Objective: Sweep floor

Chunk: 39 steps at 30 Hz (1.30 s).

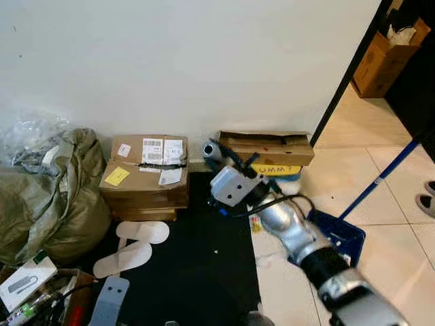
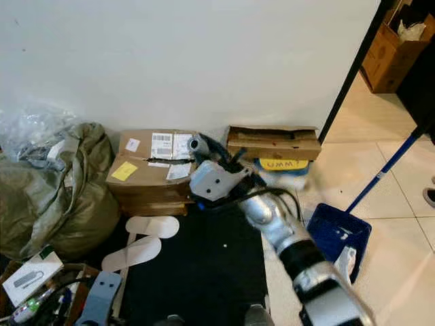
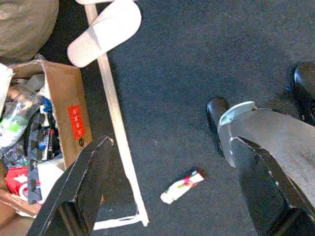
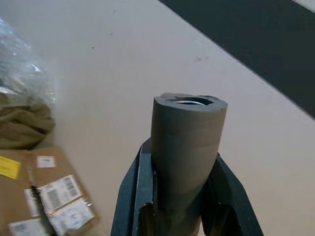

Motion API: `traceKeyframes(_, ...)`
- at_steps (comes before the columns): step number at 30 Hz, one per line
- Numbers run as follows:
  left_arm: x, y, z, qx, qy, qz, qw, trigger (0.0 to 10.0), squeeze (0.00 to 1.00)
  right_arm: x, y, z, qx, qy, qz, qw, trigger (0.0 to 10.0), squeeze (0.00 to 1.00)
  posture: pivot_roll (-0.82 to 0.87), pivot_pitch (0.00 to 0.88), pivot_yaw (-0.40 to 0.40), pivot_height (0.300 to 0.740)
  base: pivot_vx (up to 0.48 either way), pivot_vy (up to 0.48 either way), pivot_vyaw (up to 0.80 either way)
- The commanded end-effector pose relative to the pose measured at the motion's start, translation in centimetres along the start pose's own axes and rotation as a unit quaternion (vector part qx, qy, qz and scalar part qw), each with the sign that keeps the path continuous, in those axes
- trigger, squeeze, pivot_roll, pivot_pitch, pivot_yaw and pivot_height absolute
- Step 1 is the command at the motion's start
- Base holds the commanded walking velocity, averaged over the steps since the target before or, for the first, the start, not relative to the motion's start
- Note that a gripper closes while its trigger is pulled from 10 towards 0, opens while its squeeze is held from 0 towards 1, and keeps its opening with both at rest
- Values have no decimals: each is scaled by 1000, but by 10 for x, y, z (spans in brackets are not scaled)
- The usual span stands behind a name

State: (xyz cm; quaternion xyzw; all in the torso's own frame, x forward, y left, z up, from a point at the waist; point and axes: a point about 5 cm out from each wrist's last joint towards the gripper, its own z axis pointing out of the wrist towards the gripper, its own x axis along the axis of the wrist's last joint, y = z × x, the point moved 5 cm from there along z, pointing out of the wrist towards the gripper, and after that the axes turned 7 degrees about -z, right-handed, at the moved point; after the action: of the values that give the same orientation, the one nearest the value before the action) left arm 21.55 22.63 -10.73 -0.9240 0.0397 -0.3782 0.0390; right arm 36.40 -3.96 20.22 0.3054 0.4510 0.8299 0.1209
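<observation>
Grey foam wraps the broom handle (image 4: 188,142) your right gripper (image 4: 182,206) is clamped on, its 2 black fingers pressed against either side of the tube, which points up toward the pale wall (image 1: 190,61). In the head views that right arm (image 1: 299,234) reaches forward over the edge of the black mat (image 1: 204,265), with the handle's grey end (image 1: 209,149) showing just in front of the wall, between the stacked cardboard boxes (image 1: 146,176) and a flattened carton (image 1: 266,147). To the arm's right a blue dustpan (image 1: 338,234) sits on the cream tile floor (image 1: 380,272), its long blue pole (image 1: 380,175) slanting up and away; something pale lies in the pan. A yellow printed item (image 1: 275,169) lies under the flattened carton. 2 white slippers (image 1: 132,246) rest on the mat beside the boxes, and an olive sack (image 1: 51,197) slumps against the wall to the left with crumpled clear plastic (image 1: 27,132) above it. Your left gripper (image 3: 182,196) hangs with its fingers spread wide apart, holding nothing, over the dark mat. Below it you have a small tube (image 3: 182,186) lying on the mat, an open cardboard box of clutter (image 3: 34,142) beside the mat's pale edge strip, and 1 slipper. The robot's foot (image 3: 219,112) stands close by.
</observation>
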Motion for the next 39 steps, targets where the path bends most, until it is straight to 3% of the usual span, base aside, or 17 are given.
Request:
traceKeyframes(1,-10,6,-3,-8,-10,2,1000,10000,0,3,-2,0,0,16,-8,1000,10000,0,-104,268,23,740,0,0,0)
traceKeyframes(7,-12,8,-5,-24,-6,26,999,10000,0,-21,-10,-11,3,-35,13,999,10000,0,-85,310,28,740,0,0,0)
traceKeyframes(8,-14,4,-7,-21,-4,28,999,10000,0,-26,-12,-14,2,-47,17,999,10000,0,-60,365,36,740,0,0,0)
traceKeyframes(10,-19,-6,-12,-17,1,34,999,10000,0,-31,-13,-16,-4,-55,17,998,10000,0,-43,397,36,740,0,0,0)
traceKeyframes(15,-20,-8,-13,-16,2,35,999,10000,0,-30,-13,-16,-7,-49,14,999,10000,0,-38,405,38,740,0,0,0)
traceKeyframes(16,-23,-15,-17,-11,5,39,999,10000,0,-27,-13,-15,-14,-42,13,999,10000,0,-5,469,48,740,0,0,0)
traceKeyframes(20,-24,-27,-24,-5,18,51,999,10000,0,-21,-12,-11,-29,-27,15,999,10000,0,6,486,51,740,0,0,0)
traceKeyframes(32,-9,-20,-23,-33,54,80,995,10000,0,-6,-2,7,-64,5,39,997,10000,0,32,520,63,740,0,0,0)
traceKeyframes(38,-15,-19,-26,-37,50,85,994,10000,0,-2,-13,5,-43,10,48,998,10000,0,34,504,61,740,0,0,0)
traceKeyframes(39,-18,-19,-28,-40,49,86,994,10000,0,-1,-21,2,-30,10,55,998,10000,0,39,500,55,740,0,0,0)
